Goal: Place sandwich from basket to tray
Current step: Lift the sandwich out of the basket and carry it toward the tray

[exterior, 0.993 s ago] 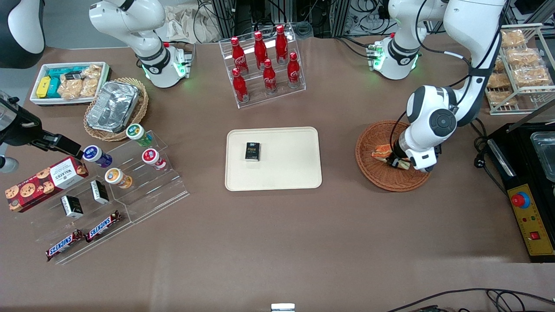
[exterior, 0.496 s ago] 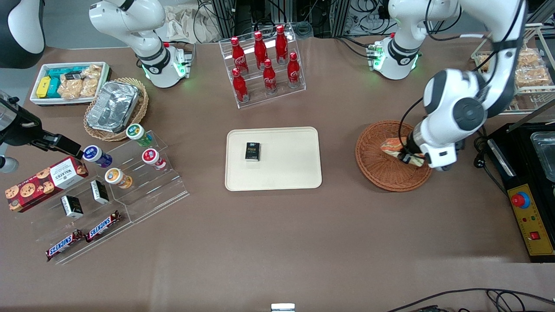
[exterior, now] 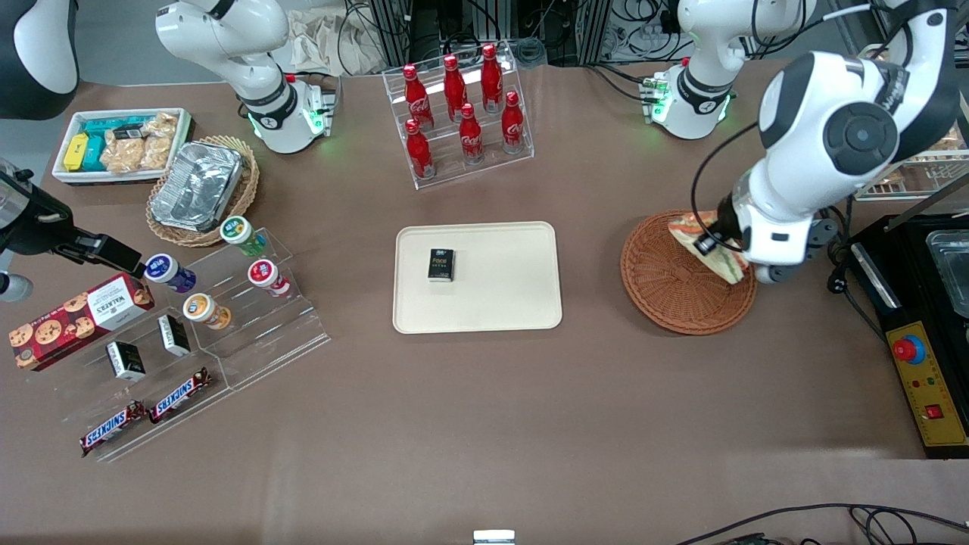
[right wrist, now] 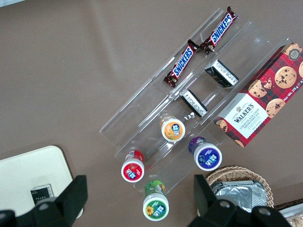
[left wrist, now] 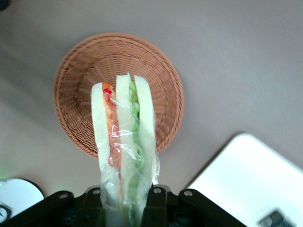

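Now the claw [left wrist: 125, 201] squeezes the sandwich [left wrist: 124, 146], lifted above the basket [left wrist: 75, 90] to reach the tray [left wrist: 251, 170].

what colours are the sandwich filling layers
Orange-red and green between pale bread, clearest in the left wrist view: sandwich.

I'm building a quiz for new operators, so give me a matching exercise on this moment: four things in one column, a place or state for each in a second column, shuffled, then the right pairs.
Things
1. sandwich
2. basket
3. tray
4. gripper

Places or states
A. carries only a small black box
B. shut on the wrapped wedge, above the basket
C. lifted off the wicker, held in the air
D. empty, on the table toward the working arm's end

Pairs: 1-C, 2-D, 3-A, 4-B
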`<state>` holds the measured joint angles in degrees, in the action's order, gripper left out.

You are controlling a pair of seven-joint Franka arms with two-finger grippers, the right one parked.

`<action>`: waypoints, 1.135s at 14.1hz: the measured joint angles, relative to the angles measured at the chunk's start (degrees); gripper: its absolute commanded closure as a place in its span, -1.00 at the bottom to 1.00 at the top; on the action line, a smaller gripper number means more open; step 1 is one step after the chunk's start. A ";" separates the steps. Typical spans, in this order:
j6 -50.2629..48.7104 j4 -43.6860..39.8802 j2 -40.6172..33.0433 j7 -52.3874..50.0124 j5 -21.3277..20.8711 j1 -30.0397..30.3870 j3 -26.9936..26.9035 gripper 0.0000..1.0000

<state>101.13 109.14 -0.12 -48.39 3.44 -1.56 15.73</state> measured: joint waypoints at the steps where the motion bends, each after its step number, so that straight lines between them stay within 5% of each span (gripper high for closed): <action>1: 0.00 0.00 -0.24 1.59 0.01 -0.11 1.70 1.00; 6: 3.52 0.06 -0.34 2.57 -4.03 -4.53 10.93 1.00; 11: 9.94 0.87 1.71 2.36 -5.19 -11.62 11.37 1.00; 16: 19.18 3.80 8.47 -0.43 -12.83 -16.36 11.37 1.00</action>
<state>120.31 112.95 8.35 -48.81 -9.39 -17.92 27.10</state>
